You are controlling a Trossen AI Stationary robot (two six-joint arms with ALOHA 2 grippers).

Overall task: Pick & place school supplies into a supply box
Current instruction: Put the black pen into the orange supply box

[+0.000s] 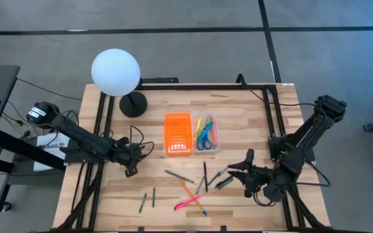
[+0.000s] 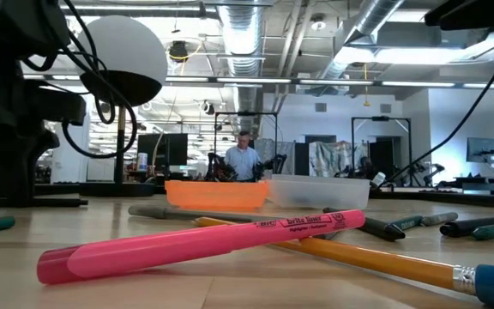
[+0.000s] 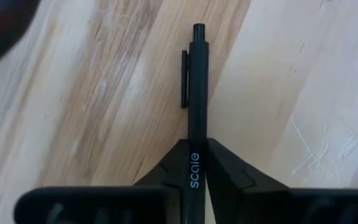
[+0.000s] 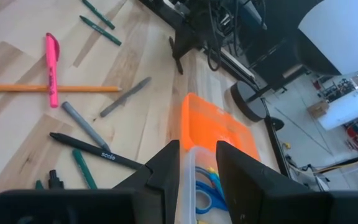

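Left end effector grips black pen on bare table.

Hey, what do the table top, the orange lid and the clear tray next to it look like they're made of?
Table top: looks like wood in joined strips, pale with a matte finish; grain and plank seams show.
Orange lid: probably plastic, translucent and glossy; it glows evenly in the low view.
Clear tray: likely plastic too, see-through; the scissors and pens inside show through its wall.
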